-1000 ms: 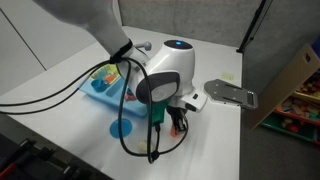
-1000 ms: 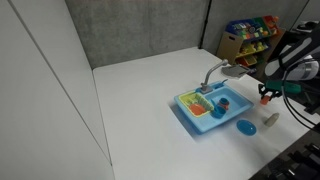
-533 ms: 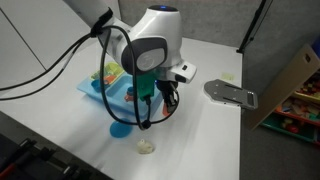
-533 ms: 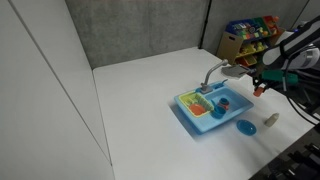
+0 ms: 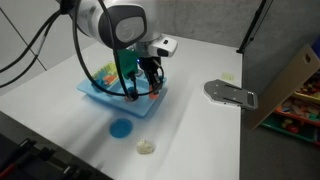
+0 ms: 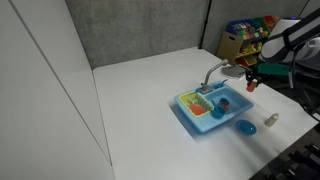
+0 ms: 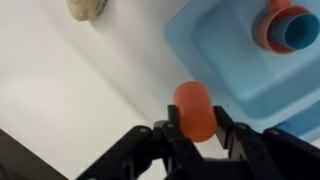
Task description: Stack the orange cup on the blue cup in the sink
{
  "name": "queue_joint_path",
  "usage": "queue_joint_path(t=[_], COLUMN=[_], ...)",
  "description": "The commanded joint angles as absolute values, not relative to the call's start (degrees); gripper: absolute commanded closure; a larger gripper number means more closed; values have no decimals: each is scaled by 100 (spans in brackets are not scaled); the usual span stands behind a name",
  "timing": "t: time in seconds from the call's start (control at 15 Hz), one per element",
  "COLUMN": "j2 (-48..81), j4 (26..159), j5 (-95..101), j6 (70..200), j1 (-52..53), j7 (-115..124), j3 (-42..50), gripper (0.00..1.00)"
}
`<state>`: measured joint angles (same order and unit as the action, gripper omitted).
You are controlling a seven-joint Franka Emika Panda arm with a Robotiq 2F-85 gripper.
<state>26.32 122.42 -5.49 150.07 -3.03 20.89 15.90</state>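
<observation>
Orange cup [image 7: 193,105]: clamped between the two black fingers [image 7: 226,122] of the gripper [image 7: 197,122], held clear of the table. The jaws press on its sides and its rounded end faces the wrist camera.

Position: in the wrist view the cup hangs over the near rim of the sink [image 7: 230,50], partly over blue plastic and partly over the white table [image 7: 70,90]. In an exterior view the gripper [image 6: 252,80] hangs raised at the faucet end of the sink [image 6: 192,118], with a reddish speck of cup [image 6: 252,87] at its tip. In an exterior view the gripper [image 5: 150,75] stands over the right edge of the sink [image 5: 92,92]. An orange bit of the cup can be made out there.

Blue cup [image 7: 288,25]: upright inside the basin, blue inside with an orange band round it. It is well apart from the held cup and not touching it.

Other items:
- Grey faucet [image 6: 212,72] curves over the sink's back edge.
- Flat blue disc [image 5: 121,128] lies on the table just beside the sink.
- Pale beige lump [image 5: 147,147] lies near the disc. It also shows at the top edge of the wrist view [image 7: 87,7].
- Grey metal plate [image 5: 230,93] lies flat on the table, well apart from the sink.
</observation>
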Motion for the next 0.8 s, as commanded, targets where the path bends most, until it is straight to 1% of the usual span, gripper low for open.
queue_joint_path(t=[0.0,0.33,0.4,0.47,0.73], j2=[2130,1806,2092,2062,2105], j4=[12574,12719,12539,12549,12549], j5=[-144,123,67,70,66], j6=[14770,14390,14572,14551,14556], j1=[-75,13,-36,-34,-56], j7=[2147,2016,2132,2132,2129], j3=[1523,1301,1277,1248,1248], gripper=[86,86,86,61,61])
